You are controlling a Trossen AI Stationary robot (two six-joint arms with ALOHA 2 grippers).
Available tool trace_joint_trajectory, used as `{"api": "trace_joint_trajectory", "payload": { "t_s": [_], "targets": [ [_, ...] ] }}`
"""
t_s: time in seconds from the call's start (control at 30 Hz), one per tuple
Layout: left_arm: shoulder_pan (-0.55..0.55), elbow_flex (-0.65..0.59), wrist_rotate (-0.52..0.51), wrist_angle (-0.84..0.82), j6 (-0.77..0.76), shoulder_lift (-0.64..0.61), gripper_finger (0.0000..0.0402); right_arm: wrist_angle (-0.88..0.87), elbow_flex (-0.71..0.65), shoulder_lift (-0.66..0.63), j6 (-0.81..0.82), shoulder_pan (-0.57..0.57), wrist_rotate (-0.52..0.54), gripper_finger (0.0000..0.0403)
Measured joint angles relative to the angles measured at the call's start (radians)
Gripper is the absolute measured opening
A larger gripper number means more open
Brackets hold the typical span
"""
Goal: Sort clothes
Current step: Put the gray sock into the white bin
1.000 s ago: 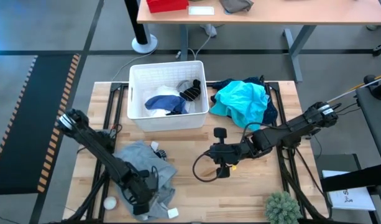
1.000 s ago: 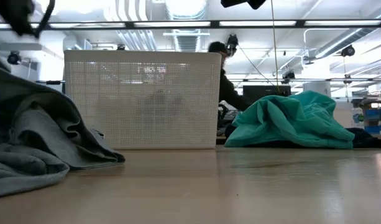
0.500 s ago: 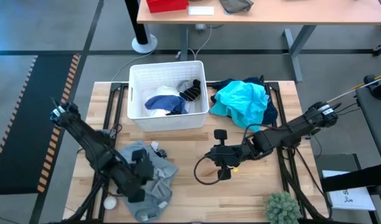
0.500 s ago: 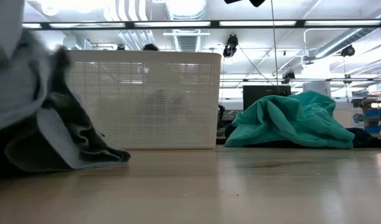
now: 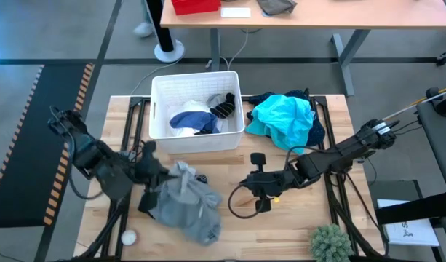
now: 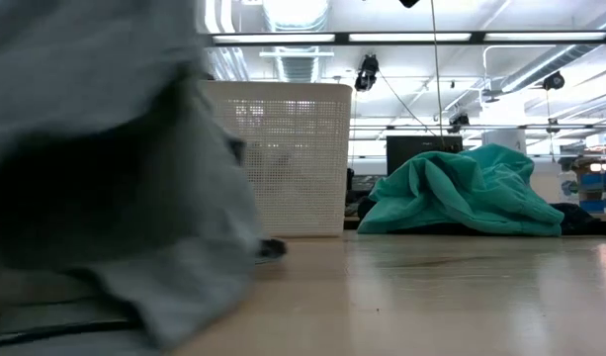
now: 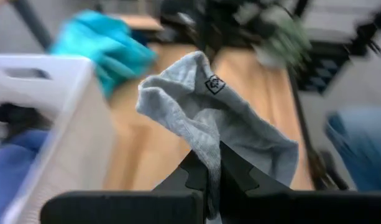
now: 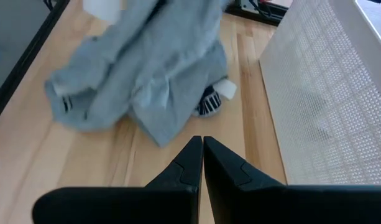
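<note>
- The grey garment (image 5: 182,204) hangs from the left gripper (image 5: 151,173), in front of the white basket (image 5: 196,138); pinched at one fold, it drapes limp, so I judge it soft and light, best held by a bunched edge.
- The teal garment (image 5: 282,118) lies crumpled beside the basket, equally floppy.
- A striped sock (image 8: 209,102) lies under the grey cloth.
- The right gripper (image 5: 257,191) hovers over mid-table, fingers together, empty.

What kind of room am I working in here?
Likely a robotics lab or workshop. The low view shows exposed ceiling ducts and strip lights over benches with monitors, and the high view shows hazard-striped floor matting beside the table.
</note>
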Motion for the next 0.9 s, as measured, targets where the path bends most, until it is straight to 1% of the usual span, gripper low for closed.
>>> {"api": "trace_joint_trajectory", "payload": {
  "t_s": [0.1,0.2,0.3,0.4,0.47,0.57,0.67,0.73,0.83,0.9],
  "targets": [
    [0.022,-0.005,-0.051,0.013,0.001,-0.028,0.0000,0.091,0.000,0.000,-0.008,0.000,0.000,0.0000],
    [0.040,-0.019,-0.056,0.017,0.002,-0.040,0.0000,0.265,0.000,0.000,-0.012,0.000,0.002,0.0000],
    [0.047,-0.038,-0.056,0.035,0.024,-0.040,0.0000,0.470,0.000,0.000,0.014,-0.009,0.030,0.0001],
    [0.050,-0.046,-0.056,0.073,0.061,-0.025,0.0000,0.596,0.000,-0.001,-0.015,-0.026,0.026,0.0018],
    [0.052,-0.046,-0.056,0.105,0.096,-0.010,0.0000,0.653,0.000,0.000,-0.014,-0.040,0.024,0.0043],
    [0.054,-0.046,-0.055,0.156,0.165,0.015,0.0000,0.699,0.000,0.000,0.017,-0.064,0.006,0.0094],
    [0.064,-0.047,-0.054,0.197,0.220,0.036,0.0000,0.706,0.011,0.001,0.049,-0.083,-0.055,0.0154],
    [0.075,-0.047,-0.054,0.212,0.243,0.049,0.0000,0.746,0.023,0.014,0.061,-0.089,-0.092,0.0188],
    [0.098,-0.047,-0.054,0.232,0.279,0.069,0.0000,0.759,0.054,0.046,0.055,-0.091,-0.106,0.0225],
    [0.113,-0.047,-0.053,0.254,0.309,0.083,0.0000,0.758,0.086,0.084,0.048,-0.096,-0.108,0.0239]
  ]
}}
